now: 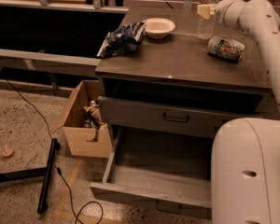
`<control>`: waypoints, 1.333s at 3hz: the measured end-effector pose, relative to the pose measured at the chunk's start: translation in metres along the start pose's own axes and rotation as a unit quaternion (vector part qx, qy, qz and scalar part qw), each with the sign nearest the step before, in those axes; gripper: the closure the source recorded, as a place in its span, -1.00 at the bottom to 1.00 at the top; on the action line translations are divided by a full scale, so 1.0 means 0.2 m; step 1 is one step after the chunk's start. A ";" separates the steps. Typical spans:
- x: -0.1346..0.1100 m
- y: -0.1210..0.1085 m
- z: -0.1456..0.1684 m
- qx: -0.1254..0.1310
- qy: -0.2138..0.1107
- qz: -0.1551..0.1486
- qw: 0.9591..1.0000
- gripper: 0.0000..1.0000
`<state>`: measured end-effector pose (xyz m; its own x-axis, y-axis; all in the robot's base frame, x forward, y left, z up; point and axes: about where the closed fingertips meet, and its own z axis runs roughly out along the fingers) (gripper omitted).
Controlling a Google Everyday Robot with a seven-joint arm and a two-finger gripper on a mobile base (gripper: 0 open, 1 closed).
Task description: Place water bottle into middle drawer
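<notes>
The water bottle [207, 17] stands upright at the back right of the cabinet top, clear with a white cap. My gripper [204, 10] is at the bottle's upper part, its pale tip overlapping the bottle's left side, on the white arm that comes in from the right. The middle drawer [149, 178] is pulled out far below, grey, its tray floor showing and a dark handle on its front panel. My arm's large white body covers the drawer's right part.
A green-and-white can [225, 48] lies on its side right of the bottle. A white bowl [158, 27] and a blue snack bag [123, 39] sit on the cabinet top. The drawer above [176, 118] is partly open. A cardboard box [84, 125] stands on the floor to the left.
</notes>
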<state>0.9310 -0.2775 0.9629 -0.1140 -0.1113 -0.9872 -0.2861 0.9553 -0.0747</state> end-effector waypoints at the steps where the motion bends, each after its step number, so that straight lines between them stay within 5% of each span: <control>1: -0.14 0.08 -0.13 -0.038 -0.023 0.014 0.999 1.00; 2: -0.21 0.23 -0.27 -0.082 -0.034 0.039 0.995 1.00; 3: -0.22 0.36 -0.45 -0.141 -0.051 0.062 0.987 1.00; 4: -0.27 0.50 -0.45 -0.174 -0.073 0.071 0.980 1.00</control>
<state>0.8221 -0.2010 1.0217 -0.0472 0.0806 -0.9956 -0.5863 0.8047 0.0930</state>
